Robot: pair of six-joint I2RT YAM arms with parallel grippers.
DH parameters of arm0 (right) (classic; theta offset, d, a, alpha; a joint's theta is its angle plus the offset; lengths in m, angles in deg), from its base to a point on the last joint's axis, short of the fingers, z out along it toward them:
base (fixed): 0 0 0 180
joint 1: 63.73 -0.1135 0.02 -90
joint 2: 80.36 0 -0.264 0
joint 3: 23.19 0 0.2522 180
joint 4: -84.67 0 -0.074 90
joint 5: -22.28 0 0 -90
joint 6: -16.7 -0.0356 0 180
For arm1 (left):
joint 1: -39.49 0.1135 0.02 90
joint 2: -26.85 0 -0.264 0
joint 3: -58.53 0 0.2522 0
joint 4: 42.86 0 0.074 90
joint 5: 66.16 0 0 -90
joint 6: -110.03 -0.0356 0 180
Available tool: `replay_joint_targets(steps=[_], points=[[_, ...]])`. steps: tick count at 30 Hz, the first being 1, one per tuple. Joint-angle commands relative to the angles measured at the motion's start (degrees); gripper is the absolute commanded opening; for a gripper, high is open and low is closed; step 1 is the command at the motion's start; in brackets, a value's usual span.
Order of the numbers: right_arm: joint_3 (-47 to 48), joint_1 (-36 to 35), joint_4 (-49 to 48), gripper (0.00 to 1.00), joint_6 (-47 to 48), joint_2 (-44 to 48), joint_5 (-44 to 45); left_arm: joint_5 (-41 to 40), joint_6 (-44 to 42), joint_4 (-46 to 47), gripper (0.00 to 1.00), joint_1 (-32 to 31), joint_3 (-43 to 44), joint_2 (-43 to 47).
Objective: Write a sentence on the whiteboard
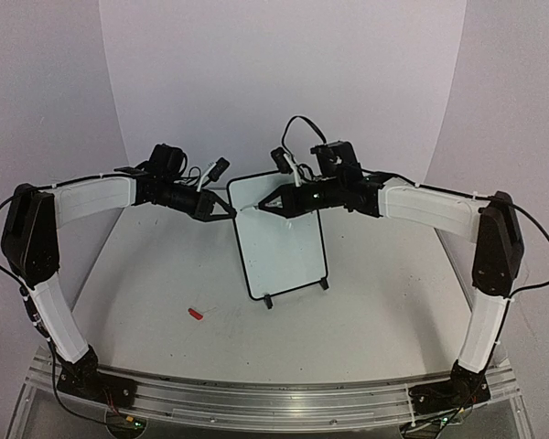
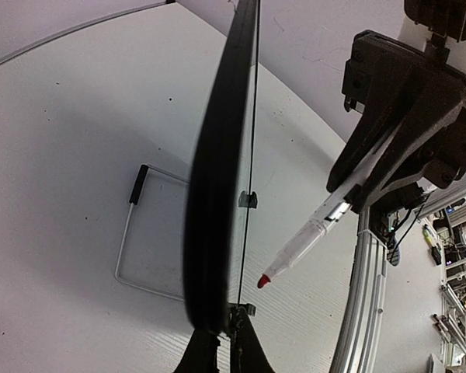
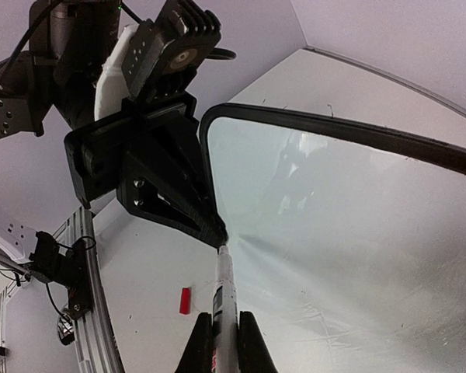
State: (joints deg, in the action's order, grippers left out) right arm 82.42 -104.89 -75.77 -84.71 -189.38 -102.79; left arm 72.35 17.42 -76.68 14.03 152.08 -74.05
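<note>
The whiteboard [image 1: 288, 247] stands upright on its two black feet mid-table, its face blank; no sentence is in view. My left gripper [image 1: 227, 209] is shut on the board's upper left edge; in the left wrist view its jaws [image 2: 224, 322] pinch the black frame [image 2: 217, 194], seen edge-on. My right gripper [image 1: 267, 205] is shut on a white marker [image 3: 227, 299] with a red tip [image 2: 262, 280]. The tip hovers just off the board's face [image 3: 349, 233] near the upper left corner, right beside the left gripper [image 3: 163, 183].
A small red cap [image 1: 196, 314] lies on the table left of the board, also visible in the right wrist view as the cap [image 3: 186, 300]. A thin wire stand [image 2: 132, 233] lies behind the board. An aluminium rail [image 1: 274, 398] runs along the near edge.
</note>
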Motion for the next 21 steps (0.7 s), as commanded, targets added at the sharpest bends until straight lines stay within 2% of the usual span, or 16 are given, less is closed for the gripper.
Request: replay_joint_targets(steps=[1, 21], points=[[3.0, -0.3, 0.6, 0.0, 0.9, -1.5, 1.4, -0.7, -2.6, 0.0, 0.0, -0.6, -0.1, 0.8], [4.1, -0.3, -2.0, 0.0, -0.7, 0.4, 9.6, -1.0, -3.3, -0.7, 0.0, -1.0, 0.1, 0.8]])
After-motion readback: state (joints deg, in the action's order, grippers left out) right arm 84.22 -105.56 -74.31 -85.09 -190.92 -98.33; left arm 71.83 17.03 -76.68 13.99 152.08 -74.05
